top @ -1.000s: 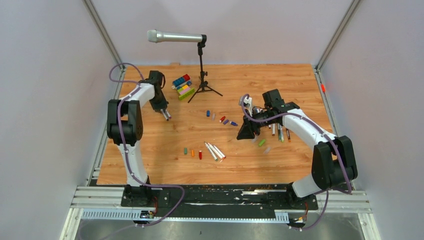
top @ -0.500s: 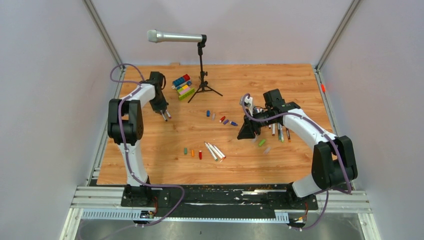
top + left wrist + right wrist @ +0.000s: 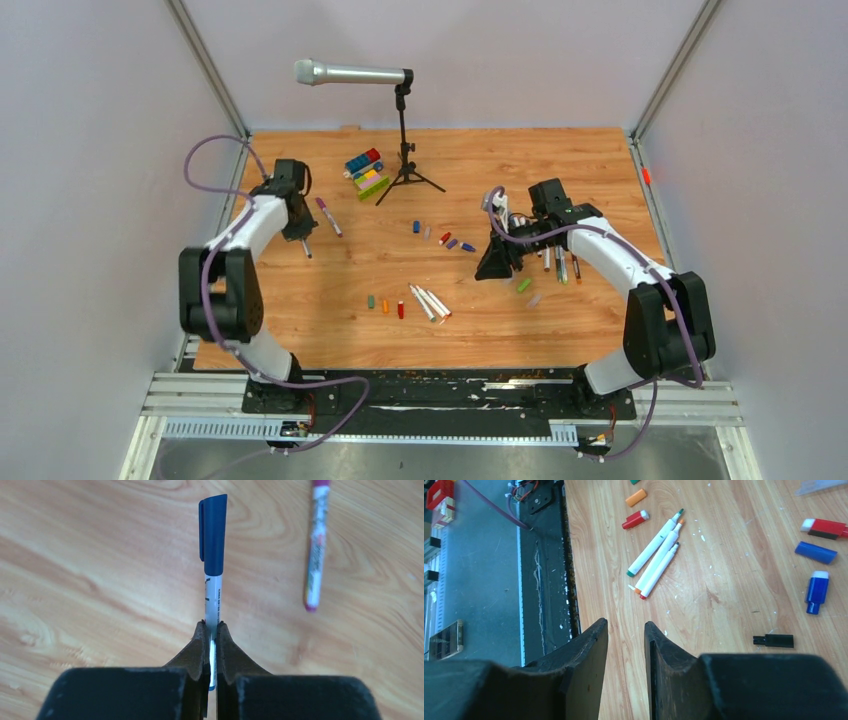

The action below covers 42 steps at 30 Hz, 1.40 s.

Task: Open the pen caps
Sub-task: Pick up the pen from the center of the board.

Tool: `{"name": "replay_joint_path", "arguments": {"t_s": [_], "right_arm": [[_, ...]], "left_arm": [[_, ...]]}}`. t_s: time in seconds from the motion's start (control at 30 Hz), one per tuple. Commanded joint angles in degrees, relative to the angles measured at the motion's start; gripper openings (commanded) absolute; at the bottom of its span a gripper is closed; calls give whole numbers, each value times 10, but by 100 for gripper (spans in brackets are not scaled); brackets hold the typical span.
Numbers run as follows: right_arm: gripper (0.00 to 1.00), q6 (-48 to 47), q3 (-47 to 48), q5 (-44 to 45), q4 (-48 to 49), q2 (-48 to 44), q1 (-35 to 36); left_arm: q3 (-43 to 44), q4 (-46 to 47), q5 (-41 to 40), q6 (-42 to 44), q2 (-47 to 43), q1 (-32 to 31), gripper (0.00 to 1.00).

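Black left gripper (image 3: 211, 630) jaws clamped tight on white barrel of blue pen (image 3: 213, 597), blue cap (image 3: 214, 535) on far end. Purple pen (image 3: 315, 550) lying just beside on wooden table (image 3: 100, 555). Right gripper (image 3: 625, 625) jaws parted, empty; three uncapped pens (image 3: 656, 550) beyond.

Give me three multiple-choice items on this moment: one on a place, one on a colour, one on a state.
1. Where is the purple pen relative to the left gripper? A between its jaws; B on the table, apart from it; C on top of it.
2. What colour is the cap on the pen in the left gripper? A red; B green; C dark blue.
3. How is the right gripper? A open, nothing between its jaws; B shut on a pen; C shut on a cap.
Answers: B, it lies free on the wood; C, the left wrist view shows it; A, bare table shows in the gap.
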Motion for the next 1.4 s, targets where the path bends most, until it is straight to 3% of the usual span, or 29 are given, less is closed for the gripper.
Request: {"name": "replay_joint_path", "arguments": {"t_s": [0.0,0.17,0.33,0.5,0.63,0.97,1.37], "right_arm": [[34,-54,8,-61,-32,-19,-2],[34,-92,3,-84,-53,-35,-2],[36,-111,-18,-109,-48,-61,-2],[38,-107,-56,-134,-4,-93,-2],[41,-76,-75,-154,33,-107,-2],[48,43,-103,-166,135,-122,-2],[56,232,-144,-179,303,-128,-1]], "left_arm": [[-100,89,93,27,-168,3,0],[-294,303,335,-15,-343,2,0],[-426,508,429,-106,-455,-23,0],[-511,683,404,-174,-548,-113,0],[-544,781,340,-189,-556,-203,0],[-510,908,230,-182,-431,-380,0],[-445,976,151,-158,-290,-502,0]]}}
